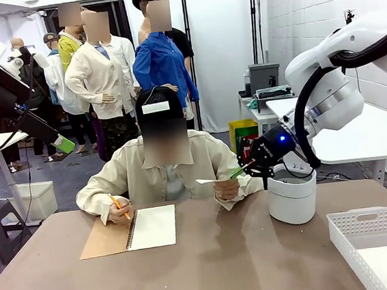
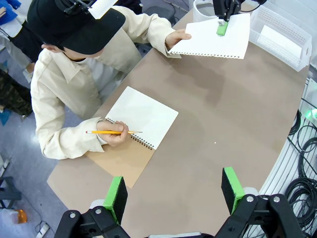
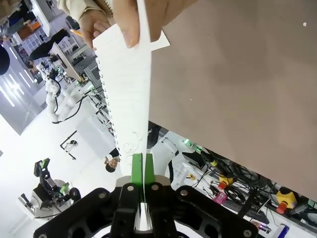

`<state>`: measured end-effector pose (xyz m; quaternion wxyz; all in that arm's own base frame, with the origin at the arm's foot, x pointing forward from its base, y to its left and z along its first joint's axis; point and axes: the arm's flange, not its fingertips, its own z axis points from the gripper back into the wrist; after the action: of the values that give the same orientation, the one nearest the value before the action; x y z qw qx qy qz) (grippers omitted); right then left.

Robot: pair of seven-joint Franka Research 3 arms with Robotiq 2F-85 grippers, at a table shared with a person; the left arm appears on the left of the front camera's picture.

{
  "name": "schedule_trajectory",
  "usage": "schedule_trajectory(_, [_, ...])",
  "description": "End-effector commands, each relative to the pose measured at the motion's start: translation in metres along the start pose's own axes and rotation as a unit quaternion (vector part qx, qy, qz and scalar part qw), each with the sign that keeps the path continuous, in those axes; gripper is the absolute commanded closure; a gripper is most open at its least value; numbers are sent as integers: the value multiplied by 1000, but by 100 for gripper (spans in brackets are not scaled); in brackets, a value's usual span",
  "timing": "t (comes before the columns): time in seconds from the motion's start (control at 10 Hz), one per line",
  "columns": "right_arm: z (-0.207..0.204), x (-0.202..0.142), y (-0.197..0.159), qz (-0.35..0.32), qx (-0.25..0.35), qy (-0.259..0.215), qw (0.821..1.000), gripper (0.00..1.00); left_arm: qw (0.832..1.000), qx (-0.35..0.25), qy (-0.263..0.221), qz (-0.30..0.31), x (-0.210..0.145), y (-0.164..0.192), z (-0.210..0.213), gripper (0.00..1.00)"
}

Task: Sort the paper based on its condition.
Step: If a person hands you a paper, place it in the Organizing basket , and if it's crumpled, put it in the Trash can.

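The right pincer [image 1: 240, 170] is clamped on one edge of the paper [image 1: 206, 181], held level above the counter [image 1: 226, 265]; the sheet runs off toward nine o'clock into the person's hand [image 1: 226, 187], while the white bin [image 1: 292, 197] sits at the pincer's four o'clock

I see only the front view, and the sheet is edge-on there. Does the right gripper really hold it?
Observer: Yes. In the right wrist view the right gripper is shut on the sheet's edge.
Operator: Is the sheet clean?
Observer: No. A faint scribble sits just beyond the pads.
Operator: And the left gripper, open or shut?
Observer: Open. In the left wrist view the left gripper has its fingers wide apart above the table.
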<state>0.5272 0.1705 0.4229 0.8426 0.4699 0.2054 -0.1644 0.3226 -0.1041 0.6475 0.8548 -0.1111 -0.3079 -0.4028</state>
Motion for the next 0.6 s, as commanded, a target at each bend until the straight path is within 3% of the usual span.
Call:
schedule_trajectory(0.0, [5,-8,5,27,27,10,999,100,1000,-1,-1,0,-1,1,1,0])
schedule_trajectory(0.5, [54,-54,59,150,-33,6,988,100,1000,-1,-1,0,-1,1,1,0])
